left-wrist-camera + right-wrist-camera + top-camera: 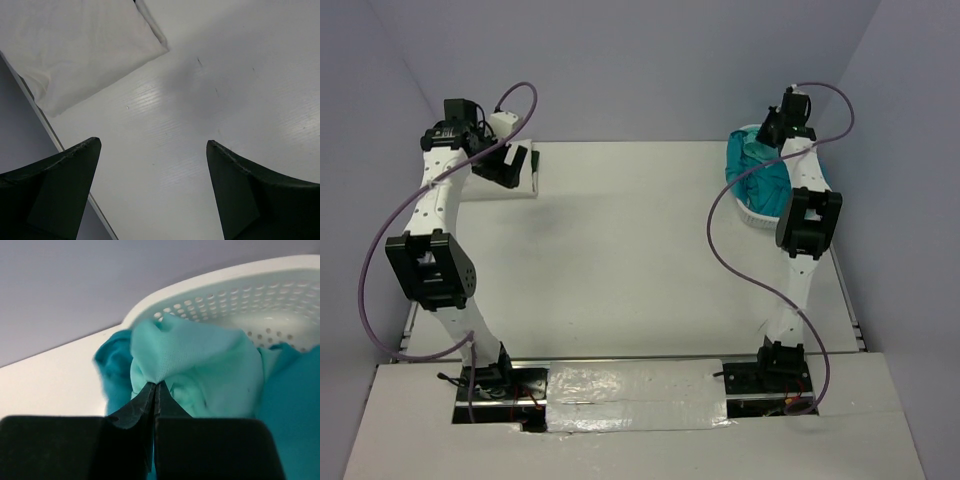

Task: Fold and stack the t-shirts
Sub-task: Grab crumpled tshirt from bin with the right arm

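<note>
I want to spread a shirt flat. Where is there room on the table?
The wide middle of the table is bare, between the folded white shirt far left and the basket far right. The basket corner is crowded with shirts.

1. The laundry basket (752, 218) stands on the table (640, 250), at the upper right of the top view.
2. The t-shirts (758, 170) lie heaped in it, hanging over its left rim.
3. A folded t-shirt (520, 190) lies flat at the upper left, well apart from the basket.
</note>
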You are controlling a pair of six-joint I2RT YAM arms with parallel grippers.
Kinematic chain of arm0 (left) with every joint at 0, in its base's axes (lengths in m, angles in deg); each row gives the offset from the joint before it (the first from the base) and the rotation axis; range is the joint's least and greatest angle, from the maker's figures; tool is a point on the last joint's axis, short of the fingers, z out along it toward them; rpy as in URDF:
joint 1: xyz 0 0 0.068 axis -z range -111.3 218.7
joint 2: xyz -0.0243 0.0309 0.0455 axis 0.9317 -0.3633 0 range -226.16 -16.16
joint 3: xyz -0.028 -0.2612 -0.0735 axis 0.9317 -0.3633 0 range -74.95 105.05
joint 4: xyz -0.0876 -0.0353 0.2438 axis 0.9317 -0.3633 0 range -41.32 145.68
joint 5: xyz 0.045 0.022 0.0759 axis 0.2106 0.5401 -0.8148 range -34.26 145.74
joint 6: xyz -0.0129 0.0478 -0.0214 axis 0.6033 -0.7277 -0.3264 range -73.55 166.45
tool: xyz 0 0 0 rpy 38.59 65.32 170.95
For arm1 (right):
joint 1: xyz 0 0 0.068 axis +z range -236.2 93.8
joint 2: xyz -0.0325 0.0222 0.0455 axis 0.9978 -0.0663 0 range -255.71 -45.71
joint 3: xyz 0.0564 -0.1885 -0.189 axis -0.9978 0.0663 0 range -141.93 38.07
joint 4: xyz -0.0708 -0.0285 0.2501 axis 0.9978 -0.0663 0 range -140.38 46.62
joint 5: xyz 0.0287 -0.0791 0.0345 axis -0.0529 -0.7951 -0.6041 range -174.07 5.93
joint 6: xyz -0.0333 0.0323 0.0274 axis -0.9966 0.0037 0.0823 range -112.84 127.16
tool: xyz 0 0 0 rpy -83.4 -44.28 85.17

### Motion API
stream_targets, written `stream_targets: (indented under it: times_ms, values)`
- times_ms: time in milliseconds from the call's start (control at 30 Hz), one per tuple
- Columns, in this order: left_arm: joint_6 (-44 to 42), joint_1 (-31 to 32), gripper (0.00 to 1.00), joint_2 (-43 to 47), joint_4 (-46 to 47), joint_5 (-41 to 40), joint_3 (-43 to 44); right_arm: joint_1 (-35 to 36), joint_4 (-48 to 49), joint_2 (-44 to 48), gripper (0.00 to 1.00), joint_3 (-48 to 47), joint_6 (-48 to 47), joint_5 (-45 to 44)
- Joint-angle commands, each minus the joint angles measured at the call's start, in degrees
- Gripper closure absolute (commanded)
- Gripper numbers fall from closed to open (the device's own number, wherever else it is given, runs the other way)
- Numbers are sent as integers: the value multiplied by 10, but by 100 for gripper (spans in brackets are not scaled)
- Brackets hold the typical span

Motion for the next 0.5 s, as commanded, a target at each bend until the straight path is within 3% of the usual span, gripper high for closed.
stream_targets:
  times_ms: [0,267,467]
  values:
    - [-11,0,1,66,14,20,-21,-3,66,164,100,47,-20,-10]
    - [-14,-1,1,156,58,90,-122,-2,150,451,100,302,-14,-22]
    - [30,0,1,176,74,130,-139,-3,130,615,100,309,-68,-49]
